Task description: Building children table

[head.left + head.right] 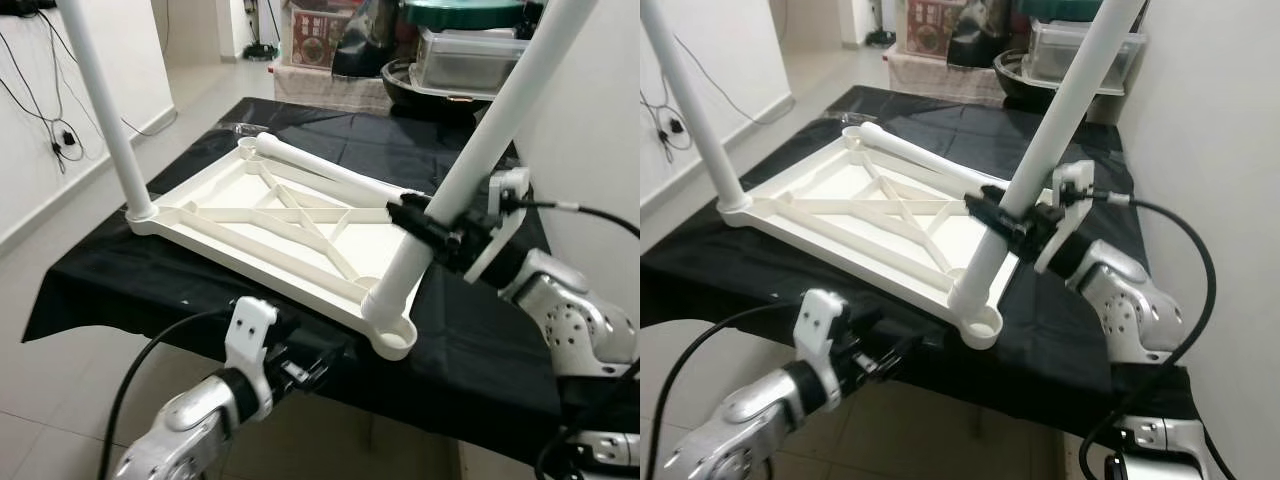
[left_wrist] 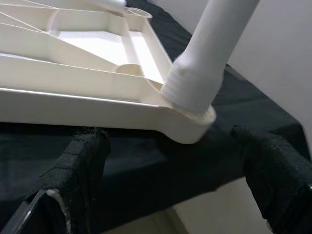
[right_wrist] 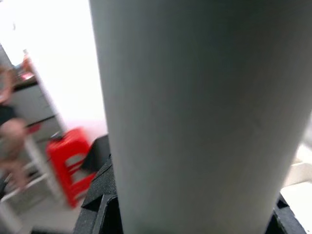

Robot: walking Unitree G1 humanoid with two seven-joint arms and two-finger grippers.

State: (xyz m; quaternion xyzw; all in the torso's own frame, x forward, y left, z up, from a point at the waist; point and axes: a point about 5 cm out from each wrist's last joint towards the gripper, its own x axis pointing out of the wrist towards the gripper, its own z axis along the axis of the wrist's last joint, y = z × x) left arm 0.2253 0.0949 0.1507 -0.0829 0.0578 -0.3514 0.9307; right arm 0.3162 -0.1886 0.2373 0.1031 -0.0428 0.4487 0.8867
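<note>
**Leg gripped at the near corner of the upturned tabletop**

Nearest the camera, the left gripper (image 1: 310, 368) is held at the near edge of the black-draped table (image 1: 480, 350), its fingers (image 2: 80, 165) spread apart. An upturned white tabletop (image 1: 270, 225) lies on the cloth. At its near right corner a white leg (image 1: 470, 170) stands tilted at the rim of its socket, clamped by the right gripper (image 1: 425, 225). Another leg (image 1: 105, 110) stands at the left corner, and a third (image 1: 330, 175) lies along the far edge.

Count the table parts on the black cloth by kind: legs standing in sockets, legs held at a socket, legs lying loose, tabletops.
Legs standing in sockets: 1, the leg at the left corner
Legs held at a socket: 1, the near leg in the right gripper
Loose leg lying on the tabletop: 1
Tabletop, upside down: 1
Total: 4
</note>
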